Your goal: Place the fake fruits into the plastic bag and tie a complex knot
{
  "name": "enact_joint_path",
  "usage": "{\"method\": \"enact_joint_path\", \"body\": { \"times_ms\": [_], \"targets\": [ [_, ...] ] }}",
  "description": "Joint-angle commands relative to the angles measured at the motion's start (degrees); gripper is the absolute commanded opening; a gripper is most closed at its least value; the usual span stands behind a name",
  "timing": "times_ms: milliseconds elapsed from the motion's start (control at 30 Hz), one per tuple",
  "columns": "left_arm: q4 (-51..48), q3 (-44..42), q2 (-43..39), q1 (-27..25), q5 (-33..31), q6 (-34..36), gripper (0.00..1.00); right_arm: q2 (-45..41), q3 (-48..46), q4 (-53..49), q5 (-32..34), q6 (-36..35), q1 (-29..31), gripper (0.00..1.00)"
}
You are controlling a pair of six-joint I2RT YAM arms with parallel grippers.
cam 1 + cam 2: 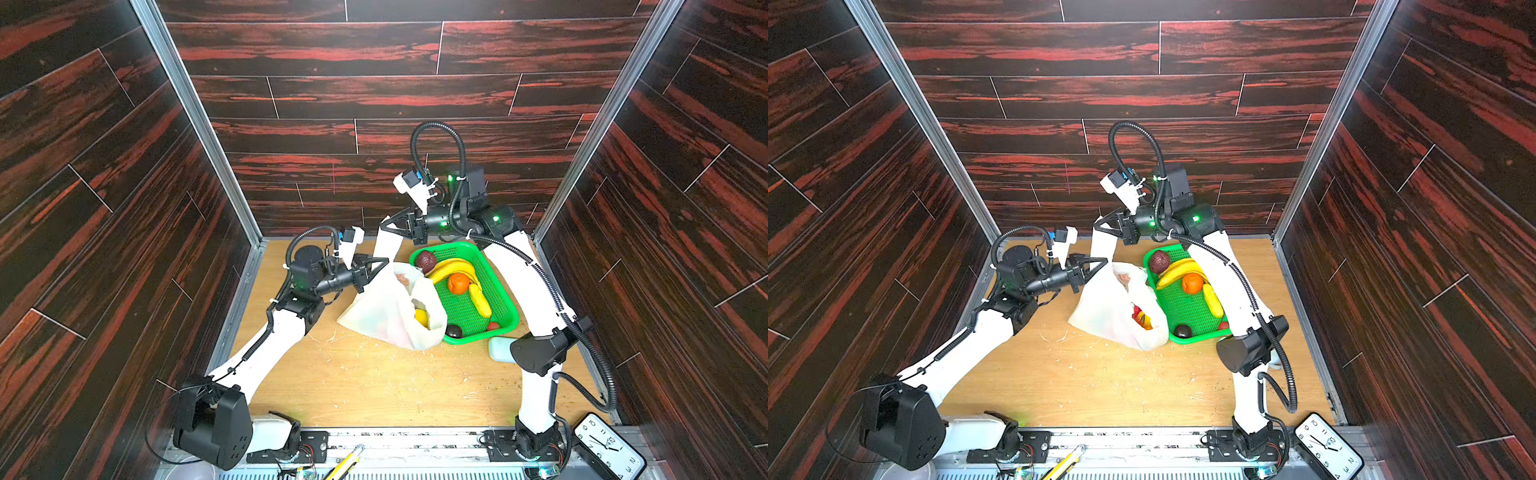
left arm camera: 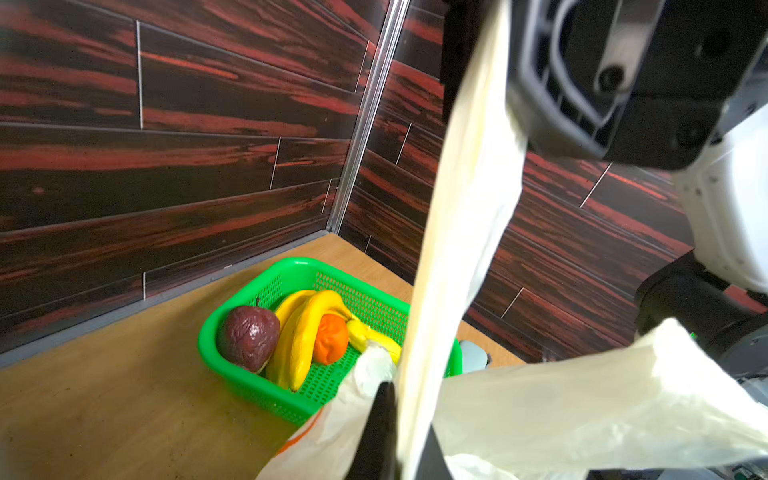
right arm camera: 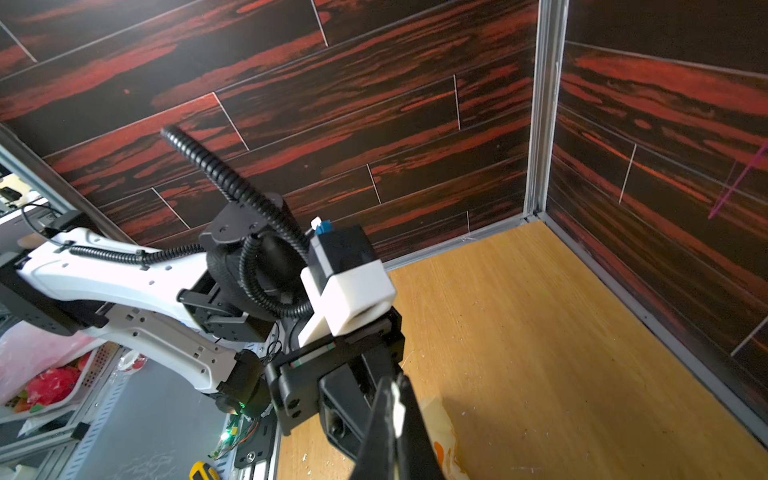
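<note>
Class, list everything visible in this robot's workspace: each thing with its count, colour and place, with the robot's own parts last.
table: one, light wood, under everything.
plastic bag: one, cream-white, mid-table, left of the basket.
basket: one, green, far right of the table.
bananas: a bunch plus one single, yellow, in the basket.
orange: one, orange, among the bananas.
dark fruits: two, purple-brown and near-black, at the basket's ends.
strawberry: one, red, basket's near corner.
lemon: one, yellow, inside the bag.
pouch: one, pale blue, beside the basket's near end.
clock: one, black, near right corner.
knife: one, yellow, near rail.
left gripper: black, shut on the bag's rim.
right gripper: black, shut on the bag's raised handle.
</note>
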Motion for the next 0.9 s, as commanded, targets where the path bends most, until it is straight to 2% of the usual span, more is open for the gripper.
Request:
{"method": "enact_joint_path", "body": {
  "times_ms": [0,133,333,533,667,867],
  "targets": [
    [-0.4,-2.7,-0.9,-0.2,0.5,2.3,0.09,0.1,2.7,1.3,0.0,0.3,0.2,0.0],
    [2.0,-6.6,-1.2,-0.1,-0.5,1.4,0.09,0.1,2.9,1.5,-0.4,0.7,0.2,0.0],
    [2.9,-10.2,-3.3,-0.1,-2.5,-0.1,0.0,-0.6,3.2,1.1,-0.4,2.2,-1.6,0.0],
    [3.0,-11.6,-5.7,0.5,-7.1,-2.2,0.0,-5.1,0.9,-3.0,0.0,-1.1,-5.4,0.41],
    [6.5,-11.8,-5.9,2.1,-6.6,-6.0,0.0,-13.3,-10.6,-1.3,-0.3,-2.4,-9.3,0.53],
    [8.1,-12.2,-5.6,3.9,-6.2,-8.0,0.0,-30.8,-36.5,4.6,-2.0,-6.4,-12.5,0.7]
  ]
}}
